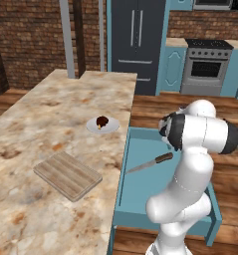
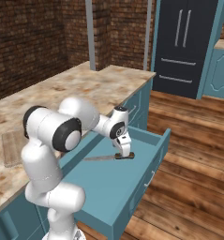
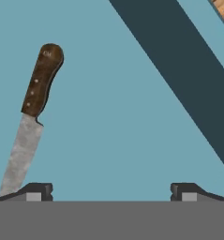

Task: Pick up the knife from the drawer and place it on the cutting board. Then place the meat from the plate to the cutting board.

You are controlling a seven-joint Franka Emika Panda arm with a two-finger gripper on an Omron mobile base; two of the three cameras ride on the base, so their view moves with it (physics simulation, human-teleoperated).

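Claw: the two-finger claw (image 2: 125, 155) of the white arm hangs low inside the pulled-out drawer, jaws spread wide with nothing between them; in the hand view its two dark fingertips (image 3: 36, 191) stand far apart over bare teal floor.
Knife: the kitchen knife with a long pointed silver blade and dark brown handle (image 3: 31, 115) lies flat on the drawer floor. In the hand view it sits off to the left, its blade tip running down beside the left fingertip. From the right base view the claw hovers over the handle end; contact cannot be told. The left base view shows the knife (image 1: 150, 163) lying slantwise.
Drawer: the wide, shallow teal-blue drawer (image 2: 108, 185) stands open from the bench front, with a silver bar handle on its outer face.
Cutting board: the flat rectangular light wooden board with striped grain (image 1: 67, 175) lies on the marbled stone bench (image 1: 41, 114), near the drawer's side edge.
Plate: the small round white-grey plate (image 1: 110, 128) sits on the bench beyond the board, apart from it.
Meat: the small dark reddish-brown lump of meat (image 1: 102, 121) rests on the plate.
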